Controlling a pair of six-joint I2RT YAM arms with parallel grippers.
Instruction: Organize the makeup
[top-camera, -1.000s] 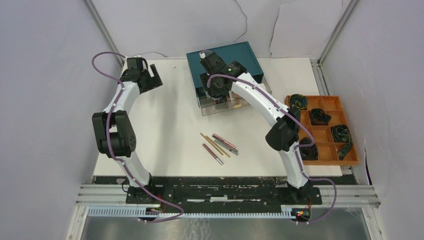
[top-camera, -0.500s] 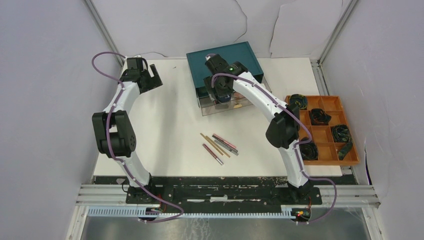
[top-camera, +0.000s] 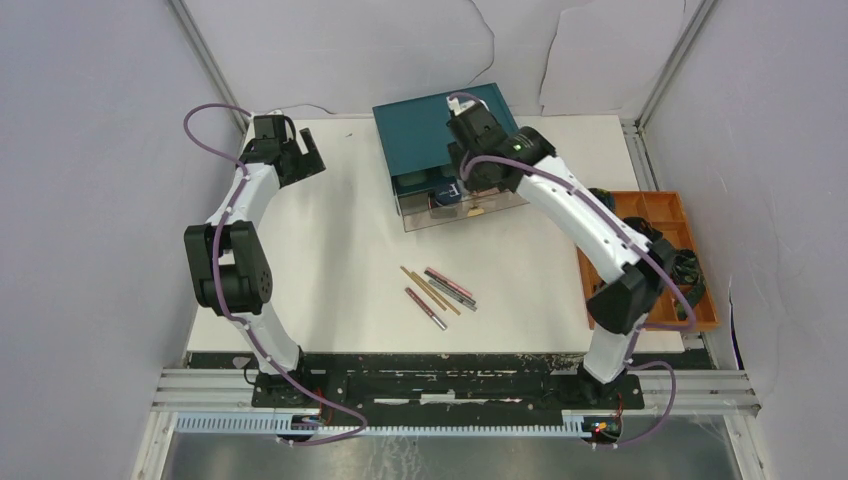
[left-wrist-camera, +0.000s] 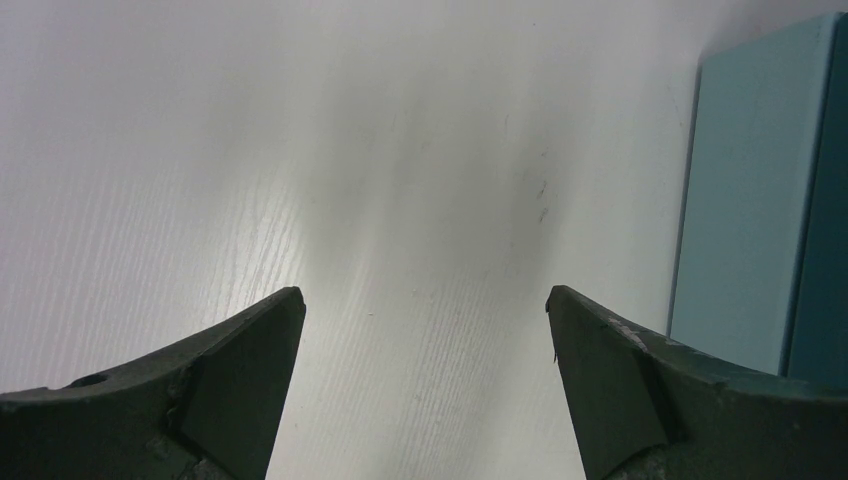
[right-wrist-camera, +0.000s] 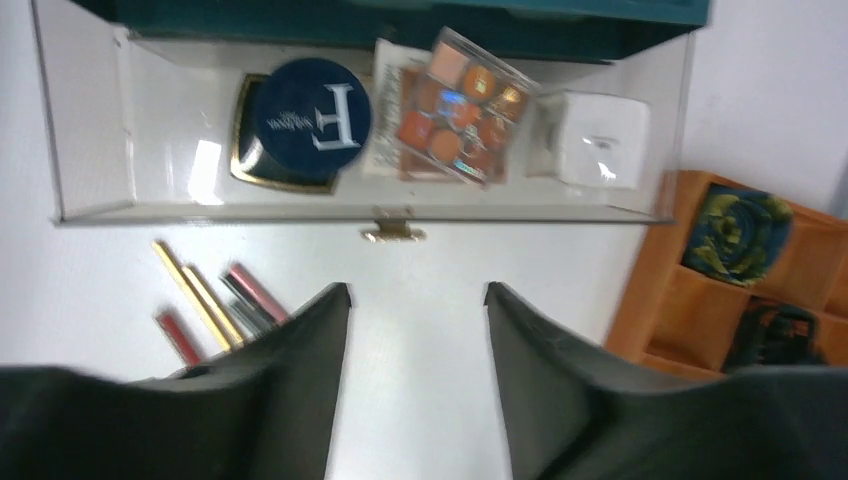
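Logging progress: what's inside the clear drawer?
Round dark-blue tin atop a mostly hidden compact, eyeshadow palette overlapping a white packet, white cube. Anything beneath them is covered. Pencils lie outside.

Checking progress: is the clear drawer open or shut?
Open: the clear drawer sticks out of the teal box, showing the round tin, palette and white cube inside.

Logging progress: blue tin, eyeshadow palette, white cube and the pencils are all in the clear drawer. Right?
Not quite. The pencils lie on the table outside the clear drawer, per the top external view; blue tin, eyeshadow palette and white cube are inside.
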